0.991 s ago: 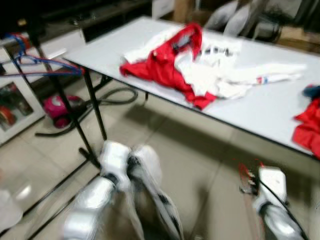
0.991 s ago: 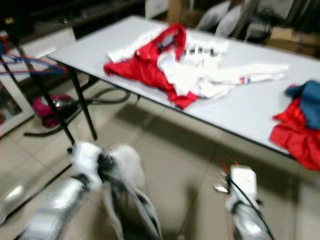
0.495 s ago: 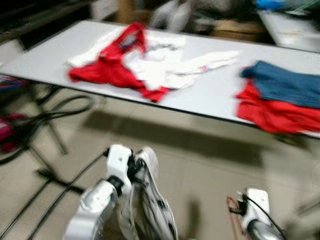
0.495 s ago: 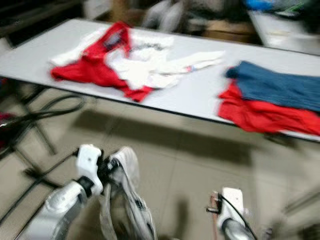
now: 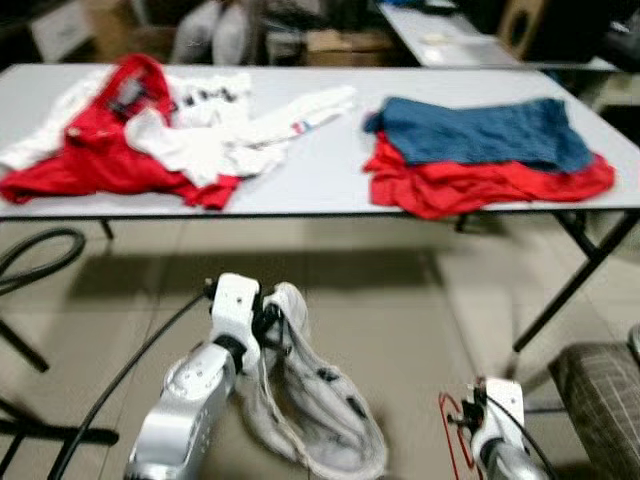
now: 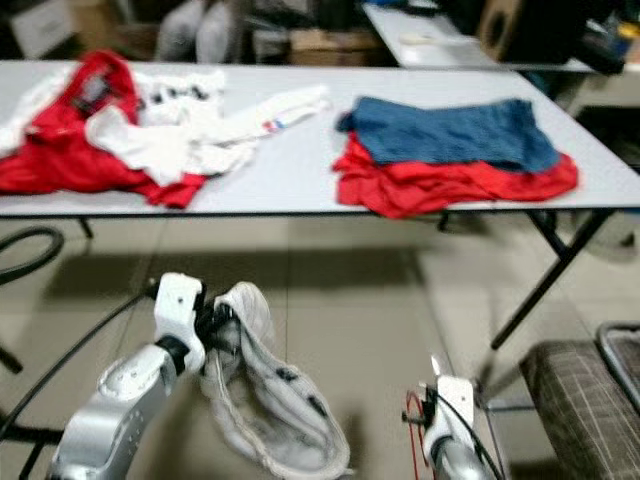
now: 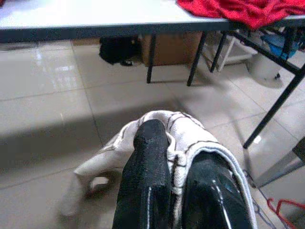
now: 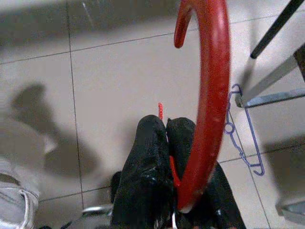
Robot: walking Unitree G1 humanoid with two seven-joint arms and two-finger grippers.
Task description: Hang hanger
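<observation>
Seen from the head: a long grey table [image 5: 320, 175] spanning the width, near edge straight across, open tiled floor [image 5: 400, 300] beneath and before it; red and white clothes [image 5: 130, 140] toward the left end, blue cloth over red [image 5: 480, 150] toward the right; a checked seat [image 5: 600, 385] at the right margin. From the left wrist: left gripper [image 7: 178, 152] clamped on a pale garment [image 7: 176, 129], table legs beyond. From the right wrist: right gripper [image 8: 167, 131] pinched narrow on a red hanger [image 8: 207, 95], hook curving over bare tile; a purple hanger [image 8: 243, 133] lying beside a metal frame.

Glossy red plastic hanger [image 8: 209, 95], white cloth garment [image 7: 190, 138], shiny tile floor [image 7: 57, 86], matt tabletop [image 5: 320, 170].
</observation>
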